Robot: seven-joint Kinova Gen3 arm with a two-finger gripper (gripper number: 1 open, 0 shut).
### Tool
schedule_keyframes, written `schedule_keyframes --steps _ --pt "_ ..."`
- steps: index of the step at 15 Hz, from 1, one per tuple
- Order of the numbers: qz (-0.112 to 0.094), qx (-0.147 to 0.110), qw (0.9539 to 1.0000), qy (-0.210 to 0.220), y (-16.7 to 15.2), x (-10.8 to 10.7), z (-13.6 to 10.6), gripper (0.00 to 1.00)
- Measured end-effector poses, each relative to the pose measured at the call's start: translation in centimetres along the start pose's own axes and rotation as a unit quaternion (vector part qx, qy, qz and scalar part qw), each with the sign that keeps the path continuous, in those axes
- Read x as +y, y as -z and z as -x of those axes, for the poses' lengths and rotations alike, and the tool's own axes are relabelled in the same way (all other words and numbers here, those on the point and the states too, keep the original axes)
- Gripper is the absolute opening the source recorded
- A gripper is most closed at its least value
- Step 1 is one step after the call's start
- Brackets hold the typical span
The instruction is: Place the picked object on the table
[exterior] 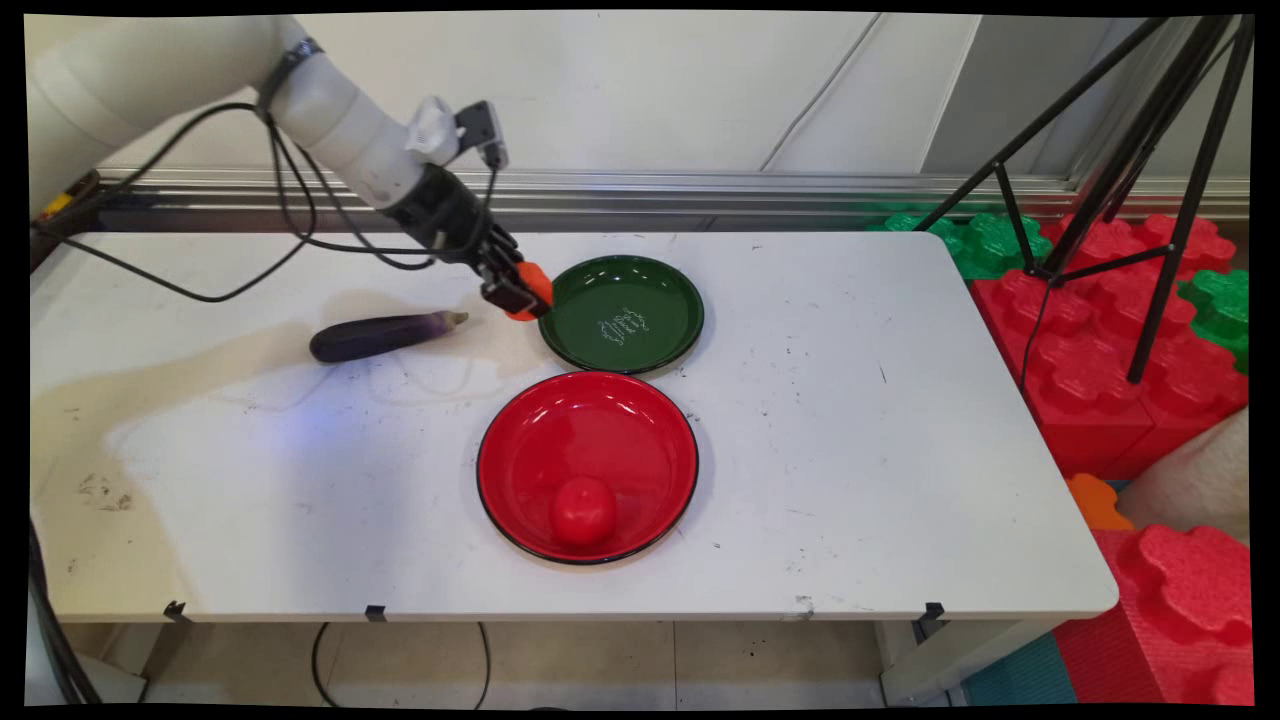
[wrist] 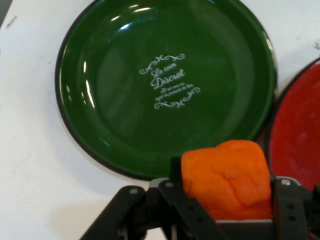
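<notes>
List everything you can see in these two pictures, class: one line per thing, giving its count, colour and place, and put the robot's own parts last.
orange object: 1, orange, held in the gripper at the green plate's left rim
green plate: 1, dark green with white lettering, centre of the table toward the wall
red plate: 1, red with a black rim, in front of the green plate
tomato: 1, red, in the red plate near its front edge
eggplant: 1, purple, lying on the table left of the green plate
table: 1, white
foam blocks: several, red, green and orange, right of the table
tripod: 1, black, over the blocks
cables: several, black, hanging from the arm
gripper: 1, black, closed on the orange object
</notes>
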Motion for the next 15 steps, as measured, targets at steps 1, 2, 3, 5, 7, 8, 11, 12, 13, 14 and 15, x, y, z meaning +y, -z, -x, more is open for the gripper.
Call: schedule_keyframes --steps 1,2,3,5,7,8,11,12,13,14,15 --pt "0.001 0.001 1.0000 0.000 0.8 0.4 0.2 0.00" --pt "0.002 0.001 1.0000 -0.001 1.3 0.6 0.4 0.00" --pt "0.003 0.001 1.0000 0.000 2.1 0.9 0.6 0.00" --pt "0.005 -0.001 1.0000 0.001 3.2 1.5 1.1 0.00" --pt "0.008 -0.005 1.0000 0.003 4.4 2.0 1.7 0.00" --pt "0.009 -0.007 0.9999 0.003 4.9 2.2 1.9 0.00" --pt "0.013 -0.019 0.9997 0.007 6.5 2.9 3.1 0.00" --pt "0.014 -0.025 0.9995 0.008 7.1 3.2 3.6 0.00" --pt "0.016 -0.033 0.9993 0.009 7.6 3.5 4.2 0.00" --pt "0.017 -0.039 0.9990 0.009 8.0 3.7 4.7 0.00" --pt "0.018 -0.047 0.9987 0.010 8.4 3.9 5.3 0.00"
